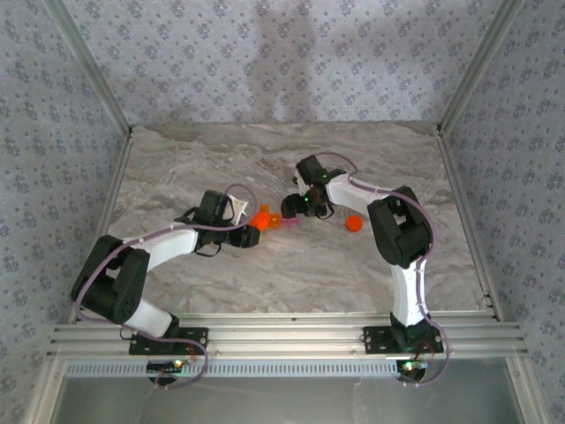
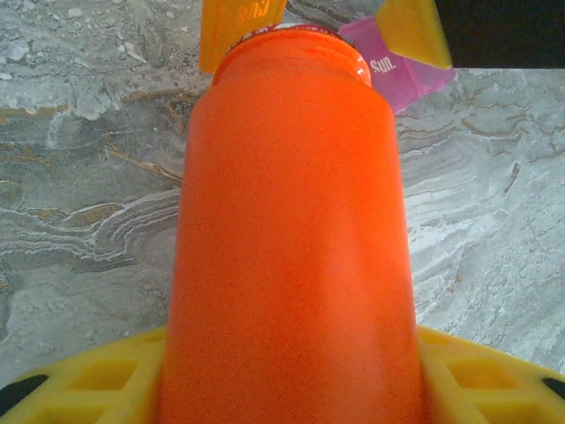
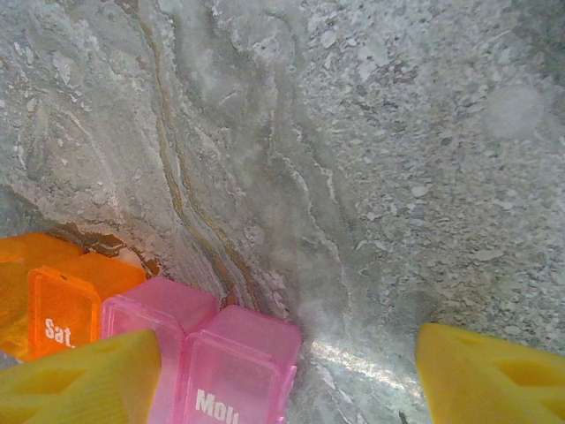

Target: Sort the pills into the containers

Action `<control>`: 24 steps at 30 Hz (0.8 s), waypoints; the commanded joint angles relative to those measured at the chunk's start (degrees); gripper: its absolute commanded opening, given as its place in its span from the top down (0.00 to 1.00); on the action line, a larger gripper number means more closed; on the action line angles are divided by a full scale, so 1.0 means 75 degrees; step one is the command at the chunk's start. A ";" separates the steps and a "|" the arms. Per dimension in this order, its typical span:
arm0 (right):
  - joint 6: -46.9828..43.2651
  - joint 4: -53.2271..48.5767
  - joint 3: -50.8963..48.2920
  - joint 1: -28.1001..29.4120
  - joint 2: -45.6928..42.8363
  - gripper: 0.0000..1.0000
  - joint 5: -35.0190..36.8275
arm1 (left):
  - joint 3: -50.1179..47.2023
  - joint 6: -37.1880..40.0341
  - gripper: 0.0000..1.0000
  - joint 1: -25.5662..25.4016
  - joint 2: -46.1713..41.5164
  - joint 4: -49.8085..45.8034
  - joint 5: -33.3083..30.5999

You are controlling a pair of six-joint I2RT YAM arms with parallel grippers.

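Note:
My left gripper (image 1: 244,233) is shut on the orange cylindrical bottle (image 2: 291,230). The bottle lies tipped forward with its uncapped mouth toward the containers, and the yellow fingers (image 2: 79,380) clamp its sides. The containers (image 1: 274,219) are small joined translucent compartments, an orange one (image 3: 62,318) marked "Sat." and pink ones (image 3: 234,371). They sit on the marble just beyond the bottle mouth. My right gripper (image 3: 287,367) stands open over them. Its left finger (image 3: 88,380) overlaps a pink compartment and its right finger (image 3: 485,371) is over bare table. Pills are hidden.
The bottle's round orange cap (image 1: 353,223) lies on the marble table (image 1: 265,159) to the right of the right gripper. Patterned walls and metal rails (image 1: 450,106) enclose the table on three sides.

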 commanded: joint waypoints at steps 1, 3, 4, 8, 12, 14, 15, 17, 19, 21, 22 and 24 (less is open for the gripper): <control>0.0120 -0.0049 -0.0041 -0.0007 0.0207 0.22 0.0004 | 0.0212 0.0113 1.00 0.0039 0.0048 -0.0162 0.0085; 0.0115 -0.0052 -0.0042 -0.0009 0.0204 0.23 -0.0005 | 0.0177 0.0096 1.00 0.0036 -0.0006 -0.0090 0.0147; 0.0120 -0.0055 -0.0040 -0.0016 0.0208 0.23 -0.0007 | 0.0186 0.0096 1.00 0.0041 -0.0033 -0.0077 0.0169; 0.0120 -0.0065 -0.0039 -0.0027 0.0207 0.23 -0.0007 | 0.0175 0.0079 1.00 0.0036 -0.0183 -0.0054 0.0304; 0.0119 -0.0066 -0.0035 -0.0044 0.0215 0.23 -0.0019 | 0.0167 0.0061 1.00 0.0036 -0.0357 -0.0112 0.0339; 0.0124 -0.0060 -0.0036 -0.0051 0.0215 0.23 -0.0019 | 0.0165 0.0061 1.00 0.0036 -0.0398 -0.0155 0.0352; 0.0137 -0.0053 -0.0041 -0.0047 0.0215 0.23 -0.0019 | 0.0163 0.0064 1.00 0.0036 -0.0427 -0.0188 0.0352; 0.0154 -0.0042 -0.0046 -0.0051 0.0224 0.23 -0.0019 | 0.0164 0.0073 1.00 0.0036 -0.0468 -0.0216 0.0363; 0.0164 -0.0031 -0.0052 -0.0046 0.0222 0.23 -0.0018 | 0.0161 0.0096 1.00 0.0036 -0.0469 -0.0266 0.0358; 0.0167 -0.0024 -0.0065 -0.0050 0.0215 0.23 -0.0019 | 0.0165 0.0116 1.00 0.0036 -0.0461 -0.0345 0.0341; 0.0172 -0.0022 -0.0065 -0.0044 0.0220 0.23 -0.0019 | 0.0182 0.0129 1.00 0.0036 -0.0456 -0.0388 0.0321; 0.0190 -0.0017 -0.0064 -0.0045 0.0223 0.23 -0.0019 | 0.0212 0.0154 1.00 0.0035 -0.0423 -0.0518 0.0277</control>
